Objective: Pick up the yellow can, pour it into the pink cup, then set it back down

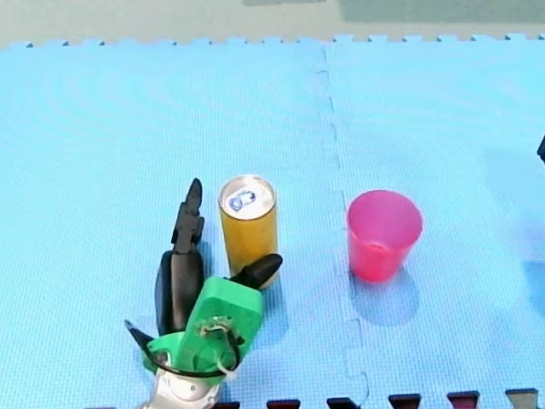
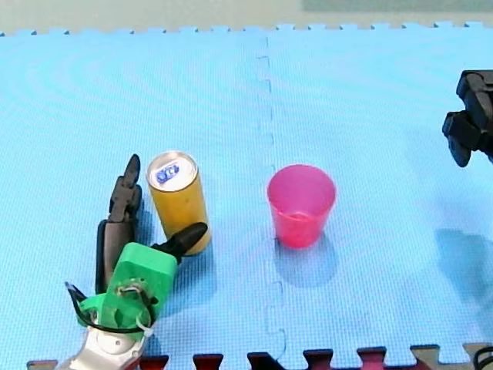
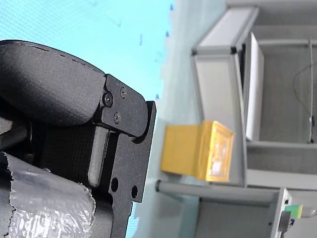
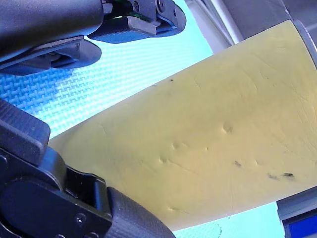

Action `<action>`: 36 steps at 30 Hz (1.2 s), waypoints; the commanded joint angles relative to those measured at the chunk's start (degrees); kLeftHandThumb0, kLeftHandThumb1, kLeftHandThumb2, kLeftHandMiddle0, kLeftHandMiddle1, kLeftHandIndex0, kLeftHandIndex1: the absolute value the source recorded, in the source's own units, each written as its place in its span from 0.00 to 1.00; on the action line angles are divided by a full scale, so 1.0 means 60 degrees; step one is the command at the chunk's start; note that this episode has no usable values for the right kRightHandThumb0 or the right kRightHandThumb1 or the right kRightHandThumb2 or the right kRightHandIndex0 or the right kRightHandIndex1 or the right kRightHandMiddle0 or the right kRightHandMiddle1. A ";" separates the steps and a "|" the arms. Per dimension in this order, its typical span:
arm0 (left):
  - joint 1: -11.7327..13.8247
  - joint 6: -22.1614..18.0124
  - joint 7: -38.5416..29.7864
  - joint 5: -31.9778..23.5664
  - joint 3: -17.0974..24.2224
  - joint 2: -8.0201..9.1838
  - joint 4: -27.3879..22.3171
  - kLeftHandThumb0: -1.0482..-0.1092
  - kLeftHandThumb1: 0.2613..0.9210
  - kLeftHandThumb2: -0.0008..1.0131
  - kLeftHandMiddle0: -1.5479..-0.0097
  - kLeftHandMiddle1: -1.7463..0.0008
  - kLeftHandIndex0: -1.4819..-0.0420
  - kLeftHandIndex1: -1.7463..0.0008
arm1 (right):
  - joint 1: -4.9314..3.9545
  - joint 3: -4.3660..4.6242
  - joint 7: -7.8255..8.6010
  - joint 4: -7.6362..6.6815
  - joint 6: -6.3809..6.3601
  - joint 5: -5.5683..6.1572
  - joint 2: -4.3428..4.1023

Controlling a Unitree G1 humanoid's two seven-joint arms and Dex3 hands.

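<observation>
Yellow can (image 1: 248, 226) stands upright left of pink cup (image 1: 383, 234), left hand (image 1: 204, 285) open around it, not gripping; right hand (image 2: 471, 116) far right, state unclear.

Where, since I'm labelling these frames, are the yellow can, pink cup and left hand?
yellow can (image 1: 247, 243), first head view, on its side wall.
pink cup (image 1: 379, 251), first head view, on its outer wall.
left hand (image 1: 209, 302), first head view, on its green housing.

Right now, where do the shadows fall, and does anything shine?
First head view: the pink cup casts a soft shadow toward the near edge of the mat; the lid of the yellow can glints beside the left hand. Second head view: another shadow lies below the right hand.
</observation>
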 commanded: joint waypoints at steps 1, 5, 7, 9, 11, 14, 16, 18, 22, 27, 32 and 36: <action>-0.0031 0.0061 0.0041 0.0034 -0.0063 0.0067 -0.0025 0.00 0.84 0.02 0.86 1.00 0.93 1.00 | -0.0007 0.0000 -0.0024 -0.0023 -0.0024 0.0006 -0.0020; -0.0039 0.0089 -0.0019 0.0118 -0.0199 0.0135 -0.0064 0.00 0.84 0.01 0.88 1.00 0.94 1.00 | 0.0003 -0.0007 -0.0016 -0.0019 -0.0021 0.0018 -0.0009; -0.0033 0.0091 -0.0105 0.0079 -0.0208 0.0151 -0.0075 0.00 0.84 0.01 0.88 1.00 0.94 1.00 | 0.0004 -0.0005 -0.0020 -0.0017 -0.0020 0.0016 0.0000; -0.0028 0.0068 -0.0238 0.0006 -0.0188 0.0156 -0.0095 0.00 0.85 0.01 0.89 1.00 0.94 1.00 | 0.0000 -0.0004 -0.0024 -0.0014 -0.0012 0.0014 0.0002; -0.0027 -0.0030 -0.0519 -0.0140 -0.0113 0.0172 -0.0134 0.00 0.85 0.01 0.90 1.00 0.95 1.00 | -0.0004 -0.0007 -0.0023 -0.0008 -0.0004 0.0015 0.0003; 0.0012 -0.0354 -0.1422 -0.0683 0.0212 0.0237 -0.0224 0.00 0.85 0.01 0.92 1.00 0.95 1.00 | -0.0005 -0.0013 -0.0022 -0.0001 0.0006 0.0019 0.0012; 0.0072 -0.0657 -0.2163 -0.1132 0.0474 0.0360 -0.0356 0.00 0.86 0.01 0.94 1.00 0.96 1.00 | -0.0004 -0.0011 -0.0032 0.0000 0.0008 0.0016 0.0020; 0.0137 -0.0909 -0.2827 -0.1521 0.0683 0.0462 -0.0503 0.00 0.85 0.00 0.95 1.00 0.96 1.00 | -0.0005 -0.0008 -0.0045 0.0001 0.0012 0.0011 0.0025; 0.0577 -0.1282 -0.4038 -0.2164 0.0880 0.0655 -0.1249 0.00 0.85 0.00 0.96 1.00 0.96 1.00 | -0.0019 -0.0005 -0.0068 0.0007 0.0025 0.0007 0.0034; 0.0731 -0.1094 -0.4449 -0.2329 0.0922 0.0663 -0.1533 0.00 0.89 0.02 0.97 1.00 0.97 1.00 | -0.0039 -0.0027 -0.0005 0.0024 0.0065 0.0034 0.0026; 0.0882 -0.1086 -0.4685 -0.2409 0.0992 0.0720 -0.1705 0.00 0.91 0.02 0.97 1.00 0.97 1.00 | -0.0045 -0.0079 0.0103 0.0034 0.0080 0.0094 0.0032; 0.0993 -0.1069 -0.4809 -0.2432 0.1009 0.0758 -0.1884 0.00 0.92 0.02 0.97 1.00 0.96 1.00 | -0.0040 -0.0097 0.0120 0.0038 0.0081 0.0102 0.0023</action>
